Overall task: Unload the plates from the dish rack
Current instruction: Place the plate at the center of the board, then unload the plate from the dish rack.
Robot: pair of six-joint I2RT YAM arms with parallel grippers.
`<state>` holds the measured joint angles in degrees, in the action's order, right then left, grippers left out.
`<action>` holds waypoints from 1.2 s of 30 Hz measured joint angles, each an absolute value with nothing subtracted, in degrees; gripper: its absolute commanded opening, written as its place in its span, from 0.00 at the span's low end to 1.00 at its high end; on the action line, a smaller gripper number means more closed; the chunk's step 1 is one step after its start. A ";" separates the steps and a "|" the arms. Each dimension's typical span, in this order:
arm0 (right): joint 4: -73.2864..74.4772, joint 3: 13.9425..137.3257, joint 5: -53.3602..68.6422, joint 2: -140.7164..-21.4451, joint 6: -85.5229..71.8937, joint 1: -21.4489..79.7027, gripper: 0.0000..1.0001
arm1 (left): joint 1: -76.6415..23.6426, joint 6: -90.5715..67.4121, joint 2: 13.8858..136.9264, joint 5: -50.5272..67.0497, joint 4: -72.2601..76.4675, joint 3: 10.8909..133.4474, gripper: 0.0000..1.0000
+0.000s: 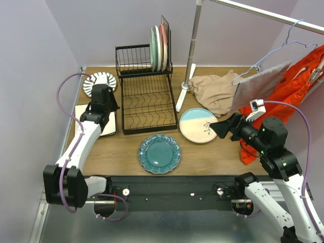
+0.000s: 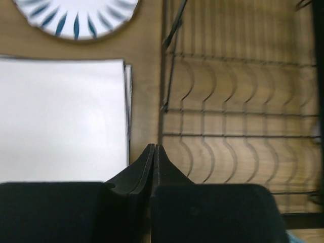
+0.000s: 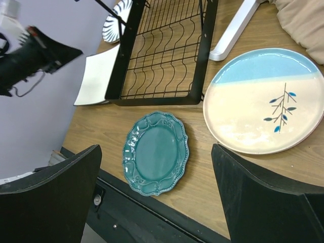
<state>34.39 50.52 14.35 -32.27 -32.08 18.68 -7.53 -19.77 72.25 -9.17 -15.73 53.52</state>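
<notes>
Table (image 1: 202,154): wooden, carries everything below, with both arms mounted at its near edge. Clothes-rail stand (image 1: 192,55): back right, outside the job, a beige cloth (image 1: 215,91) heaped at its foot. Dish rack (image 1: 150,131): black wire, centre back; its lower tray of wavy dividers shows bare, so what is left to unload sits up top. Plates in the rack (image 1: 159,48): a few, on edge in the right end of the upper basket, kept upright by the slots; exact count cannot be told. Cream-blue plate (image 1: 198,125): flat on the table just right of the rack. Teal plate (image 1: 159,153): scalloped, flat in front of the rack. Square white plate (image 2: 61,116): flat left of the rack, directly beneath the left arm. Striped plate (image 1: 96,80): flat at the back left corner. Each lies apart, likely to keep them from knocking together. Right pincer (image 3: 154,149): spread wide, holding nothing, hovering above the cream-blue plate's side of the table. Left pincer (image 2: 153,152): clenched on nothing, above the square plate's edge beside the rack.
</notes>
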 measured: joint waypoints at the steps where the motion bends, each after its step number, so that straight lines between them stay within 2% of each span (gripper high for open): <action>1: 34.41 50.54 14.35 -32.18 -32.03 18.68 0.98 | -7.53 -19.51 71.05 -8.67 -15.31 53.91 0.32; 2: 34.41 50.57 14.33 -32.18 -31.99 18.68 0.98 | -7.53 -19.14 69.30 -7.86 -14.48 54.35 0.62; 6: 35.70 52.14 14.48 -32.08 -31.42 18.68 0.98 | -7.57 -17.78 62.89 -1.15 -10.72 56.51 0.67; 10: 35.90 52.86 14.83 -31.29 -31.18 18.68 0.98 | -7.60 -17.50 59.66 10.50 -2.66 58.52 0.73; 13: 36.10 52.88 14.83 -30.89 -30.85 18.70 0.98 | -7.60 -19.40 59.27 16.08 3.57 59.29 0.70; 15: 36.16 52.88 14.81 -31.16 -30.55 18.68 0.98 | -7.62 -20.71 60.58 19.35 6.90 61.10 0.65; 19: 36.16 52.93 14.72 -32.71 -29.85 18.68 0.98 | -7.62 -21.50 68.97 23.94 12.01 69.17 0.56; 26: 36.12 53.43 12.64 -33.32 -29.39 18.68 0.98 | -8.12 -20.10 84.95 26.96 12.29 81.87 0.46; 36: 35.55 53.95 10.31 -35.33 -28.82 18.70 0.98 | -12.38 -16.62 95.74 27.44 10.92 92.31 0.37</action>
<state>35.55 53.95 10.31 -35.33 -28.82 18.70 -12.38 -16.62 95.74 27.44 10.92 92.31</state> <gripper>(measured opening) 0.981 0.404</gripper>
